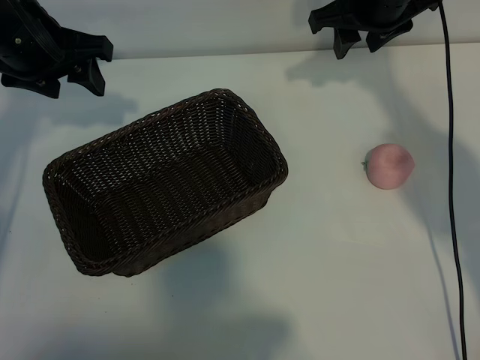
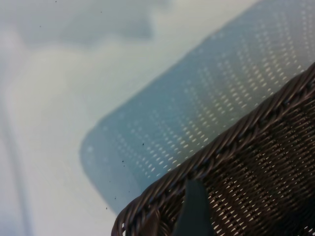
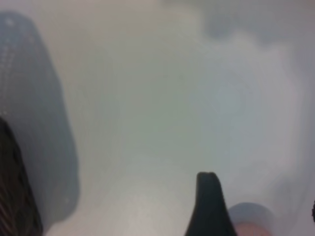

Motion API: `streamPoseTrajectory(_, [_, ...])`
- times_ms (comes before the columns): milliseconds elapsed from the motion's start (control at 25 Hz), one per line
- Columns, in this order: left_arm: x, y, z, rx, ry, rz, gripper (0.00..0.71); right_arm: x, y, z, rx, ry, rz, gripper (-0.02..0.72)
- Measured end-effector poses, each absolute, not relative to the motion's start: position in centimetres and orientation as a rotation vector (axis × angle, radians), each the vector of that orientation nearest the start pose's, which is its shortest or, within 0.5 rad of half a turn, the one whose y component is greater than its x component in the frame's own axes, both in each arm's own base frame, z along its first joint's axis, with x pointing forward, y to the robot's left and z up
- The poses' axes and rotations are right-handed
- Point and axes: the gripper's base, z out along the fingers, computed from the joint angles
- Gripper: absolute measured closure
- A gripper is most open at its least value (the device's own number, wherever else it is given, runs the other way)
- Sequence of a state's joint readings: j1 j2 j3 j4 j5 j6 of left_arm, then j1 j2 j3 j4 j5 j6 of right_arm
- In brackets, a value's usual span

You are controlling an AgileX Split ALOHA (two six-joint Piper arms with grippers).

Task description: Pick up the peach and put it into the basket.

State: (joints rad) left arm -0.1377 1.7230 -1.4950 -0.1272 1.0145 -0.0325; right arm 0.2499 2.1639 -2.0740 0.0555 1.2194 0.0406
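Desk (image 1: 330, 285) surface nearest the camera is bare white, crossed by soft shadows. A black cable (image 1: 452, 195) runs down the right side, from the far edge toward the near edge.

Basket (image 1: 161, 184) next: dark brown wicker, rectangular with rounded corners, braided rim, sloping sides. It sits left of centre, turned at a slant so one short end points toward the near left and the other toward the far middle. Inside shows only weave.

Peach (image 1: 388, 166) lies on the desk to the right of the basket, well apart from it, with open desk between. Pink, round, a small green spot on the side facing the basket. It rests between the basket and the cable, nearer the cable. Nothing touches it.

Far edge: left tool (image 1: 73, 73) hangs at the far left corner, above the desk and beyond the basket's far long side, fingers apart, holding nothing. Its wrist view looks down on the basket's rim and the basket's shadow, with one dark fingertip (image 2: 194, 211) over the weave.

Right tool (image 1: 358, 39) hangs at the far right, beyond the peach and well apart from it, fingers apart, holding nothing. Its wrist view shows one dark fingertip (image 3: 210, 206) with a sliver of the peach beside it at the frame edge, blurred.
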Motion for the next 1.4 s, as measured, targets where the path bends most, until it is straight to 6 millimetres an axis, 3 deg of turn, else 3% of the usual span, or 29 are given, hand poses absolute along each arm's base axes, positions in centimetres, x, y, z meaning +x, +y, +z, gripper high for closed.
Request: streamPoseTrajectory(1400, [36.55,-6.02,30.29,0.078,2.699,-0.213,0.118,45.58,12.13,27.15,-0.280,2.787,0.149,0.210])
